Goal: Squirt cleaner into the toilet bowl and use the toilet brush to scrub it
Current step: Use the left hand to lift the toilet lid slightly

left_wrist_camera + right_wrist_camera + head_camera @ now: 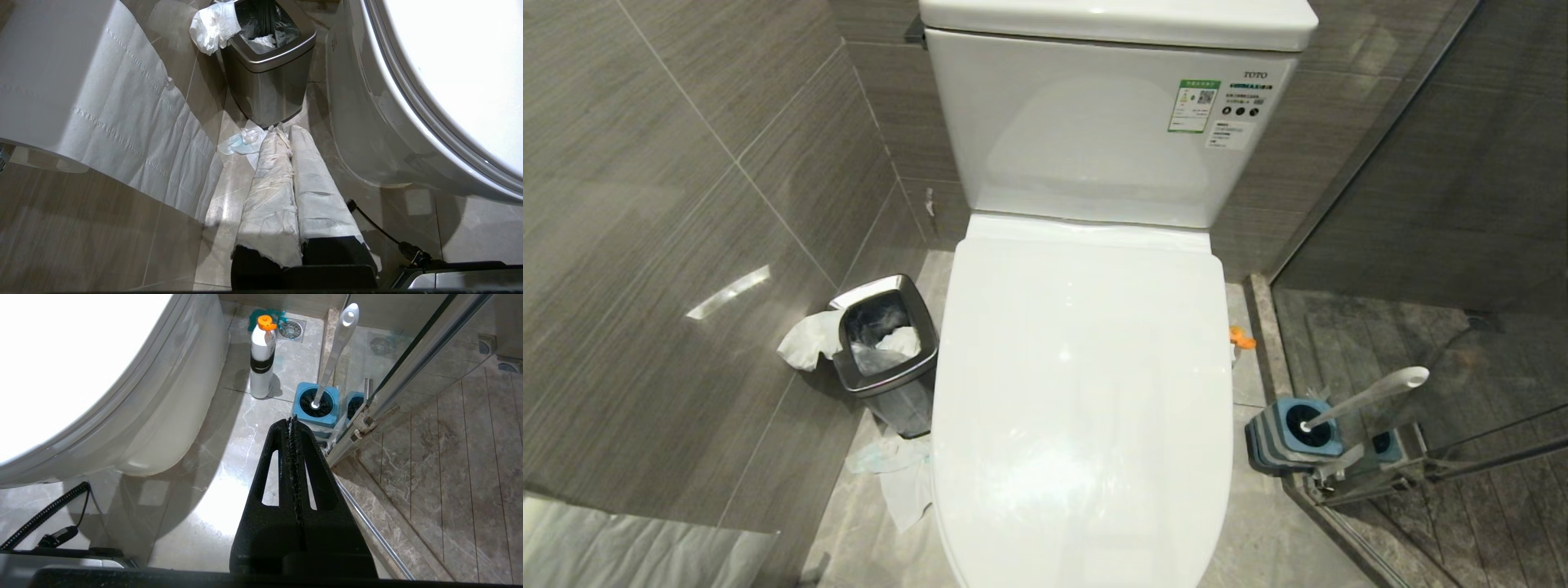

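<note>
The toilet's white lid (1086, 392) lies shut over the toilet bowl; only the bowl's outer wall (367, 122) (163, 428) shows. The toilet brush (1372, 396) (337, 347) stands tilted in a blue-topped holder (1290, 437) (316, 414) on the floor to the toilet's right. A white cleaner bottle with an orange cap (261, 355) stands beside the bowl; just its cap (1241, 337) peeks out in the head view. My left gripper (284, 128), fingers wrapped in white paper, hangs shut and empty left of the bowl. My right gripper (292, 420) hangs shut and empty, short of the holder.
A square steel waste bin (898, 404) (265, 90) with tissue over its rim stands left of the toilet, and crumpled tissue (898, 478) lies before it. A toilet paper roll (81, 102) hangs on the left wall. A glass shower partition (408, 359) rises right of the holder.
</note>
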Tool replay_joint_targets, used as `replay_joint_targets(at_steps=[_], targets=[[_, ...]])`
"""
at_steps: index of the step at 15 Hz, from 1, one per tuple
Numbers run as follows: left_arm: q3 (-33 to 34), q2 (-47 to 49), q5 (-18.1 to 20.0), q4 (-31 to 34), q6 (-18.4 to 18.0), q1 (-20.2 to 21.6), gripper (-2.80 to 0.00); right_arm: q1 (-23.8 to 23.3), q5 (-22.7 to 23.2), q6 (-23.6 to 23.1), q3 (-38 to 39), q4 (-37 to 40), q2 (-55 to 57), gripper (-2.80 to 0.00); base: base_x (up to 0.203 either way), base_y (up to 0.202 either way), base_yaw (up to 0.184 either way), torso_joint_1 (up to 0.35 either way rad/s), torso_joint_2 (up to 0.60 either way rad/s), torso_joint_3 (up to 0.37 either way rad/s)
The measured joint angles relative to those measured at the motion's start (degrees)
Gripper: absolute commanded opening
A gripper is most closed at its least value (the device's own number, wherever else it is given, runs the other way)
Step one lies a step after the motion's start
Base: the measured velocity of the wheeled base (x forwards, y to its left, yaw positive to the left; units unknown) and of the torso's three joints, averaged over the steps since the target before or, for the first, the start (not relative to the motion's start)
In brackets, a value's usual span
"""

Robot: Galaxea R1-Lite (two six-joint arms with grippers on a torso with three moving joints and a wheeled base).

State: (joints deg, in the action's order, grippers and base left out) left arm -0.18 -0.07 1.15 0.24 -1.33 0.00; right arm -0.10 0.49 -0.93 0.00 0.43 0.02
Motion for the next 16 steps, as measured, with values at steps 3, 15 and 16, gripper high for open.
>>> replay_joint_targets(at_steps=[3, 15, 16], targets=[[0.0, 0.0, -0.05, 0.05, 0.01, 0.0, -2.8, 0.02, 0.0, 0.0, 0.0, -0.01, 0.0, -2.8, 0.0, 0.0, 0.0, 0.0, 0.0, 0.0], [0.0, 0.0, -0.02, 0.02, 0.02, 0.0, -2.8, 0.0, 0.01, -0.01, 0.0, 0.01, 0.0, -2.8, 0.0, 0.0, 0.0, 0.0, 0.0, 0.0], [0.0, 0.0, -0.02, 0.02, -0.01, 0.0, -2.8, 0.0, 0.0, -0.01, 0.0, 0.01, 0.0, -2.8, 0.0, 0.0, 0.0, 0.0, 0.0, 0.0]])
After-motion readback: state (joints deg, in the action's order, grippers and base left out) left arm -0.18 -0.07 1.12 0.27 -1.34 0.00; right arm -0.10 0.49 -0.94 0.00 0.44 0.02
